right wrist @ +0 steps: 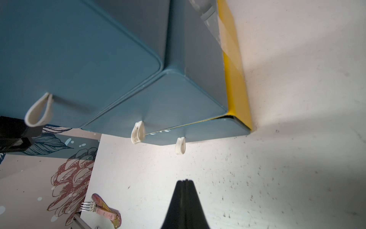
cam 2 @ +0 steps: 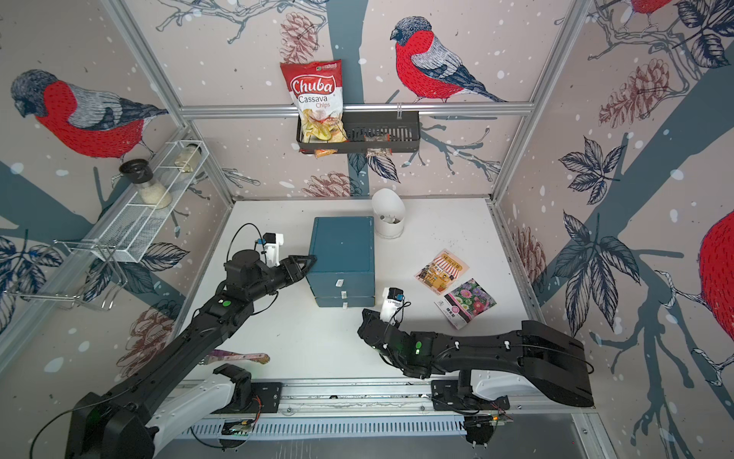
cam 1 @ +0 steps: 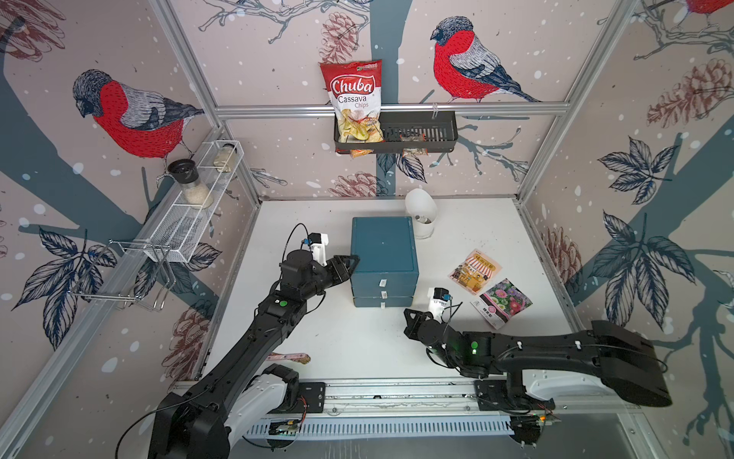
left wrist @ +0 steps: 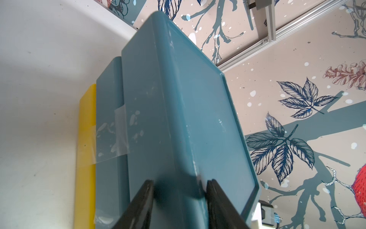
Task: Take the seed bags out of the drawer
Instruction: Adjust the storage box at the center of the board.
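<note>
Top views are both showing two seed bags lying flat on the white table point(cam 1: 317, 337), out of the drawers and well to the right of the chest. One is an orange-yellow seed bag point(cam 1: 474, 271) with a striped-awning shop drawing. The other is a purple-pink flower seed bag point(cam 1: 501, 303), lying just beside it and nearer the front rail. Both are glossy, rectangular and lying askew.

One teal drawer chest point(cam 1: 383, 246), boxy with rounded edges, is standing mid-table and stacking three drawers. Each drawer is carrying one white loop pull point(right wrist: 38, 111). The right wrist view is showing these pulls as soft folded straps, and a narrow gap is showing above the lowest drawer front.

Only the wrist views are revealing the yellow casing of the lowest drawer, with clear tape point(left wrist: 120, 134) bridging casing and the teal wall above.

The left gripper point(cam 1: 354, 259) is reaching the chest's upper left edge, its jaws standing apart and straddling that edge. The right gripper point(right wrist: 185, 181) is hovering over bare table before the drawer fronts, its jaws pressing together on nothing.

One pink-handled fork point(right wrist: 103, 210) is lying near the table's front left.
</note>
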Available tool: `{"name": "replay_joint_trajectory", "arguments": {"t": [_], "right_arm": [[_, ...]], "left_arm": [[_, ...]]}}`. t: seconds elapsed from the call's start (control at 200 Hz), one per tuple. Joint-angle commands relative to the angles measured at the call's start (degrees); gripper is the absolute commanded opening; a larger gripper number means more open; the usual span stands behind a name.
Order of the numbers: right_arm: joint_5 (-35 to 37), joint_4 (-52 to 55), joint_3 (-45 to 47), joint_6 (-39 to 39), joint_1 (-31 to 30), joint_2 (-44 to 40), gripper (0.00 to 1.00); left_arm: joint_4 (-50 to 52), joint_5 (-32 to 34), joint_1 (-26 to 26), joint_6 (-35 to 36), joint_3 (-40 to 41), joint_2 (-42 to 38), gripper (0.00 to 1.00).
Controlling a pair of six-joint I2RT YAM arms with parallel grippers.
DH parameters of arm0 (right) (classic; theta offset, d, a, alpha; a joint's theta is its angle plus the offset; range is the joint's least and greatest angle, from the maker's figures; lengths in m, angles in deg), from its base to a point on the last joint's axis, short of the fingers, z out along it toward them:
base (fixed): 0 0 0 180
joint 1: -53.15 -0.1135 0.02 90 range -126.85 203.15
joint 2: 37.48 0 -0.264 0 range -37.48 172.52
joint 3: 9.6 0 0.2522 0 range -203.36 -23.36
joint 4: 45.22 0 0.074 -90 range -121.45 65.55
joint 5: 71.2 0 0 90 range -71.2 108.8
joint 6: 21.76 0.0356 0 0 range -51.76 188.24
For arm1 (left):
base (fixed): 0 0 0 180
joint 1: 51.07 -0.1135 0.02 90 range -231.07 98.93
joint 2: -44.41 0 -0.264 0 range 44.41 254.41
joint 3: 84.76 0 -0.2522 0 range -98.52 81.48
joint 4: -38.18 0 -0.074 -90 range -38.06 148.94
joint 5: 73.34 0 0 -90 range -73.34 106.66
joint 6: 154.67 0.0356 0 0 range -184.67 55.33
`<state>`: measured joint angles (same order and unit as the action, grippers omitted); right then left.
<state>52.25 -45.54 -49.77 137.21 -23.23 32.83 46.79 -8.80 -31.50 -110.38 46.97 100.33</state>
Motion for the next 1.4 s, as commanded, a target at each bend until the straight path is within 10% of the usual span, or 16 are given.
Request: {"name": "replay_joint_trajectory", "arguments": {"t": [0.0,0.295,1.041,1.396], "right_arm": [[-5.0,-7.73,1.47,0.29,1.05,1.22,0.07],[-8.93,-13.11,1.54,-0.12,3.45,6.34,0.3],[-12.78,-10.7,1.73,-5.15,16.78,0.79,0.37],[-9.25,-14.96,2.08,-1.5,8.61,5.71,0.43]], "left_arm": [[7.76,-1.03,0.11,-1.76,1.26,-0.15,0.46],[6.73,-0.08,0.11,-4.09,2.79,-1.25,0.52],[12.5,1.09,0.11,4.74,-2.64,1.14,0.65],[12.76,4.35,-0.67,5.11,-6.8,2.49,0.67]]}}
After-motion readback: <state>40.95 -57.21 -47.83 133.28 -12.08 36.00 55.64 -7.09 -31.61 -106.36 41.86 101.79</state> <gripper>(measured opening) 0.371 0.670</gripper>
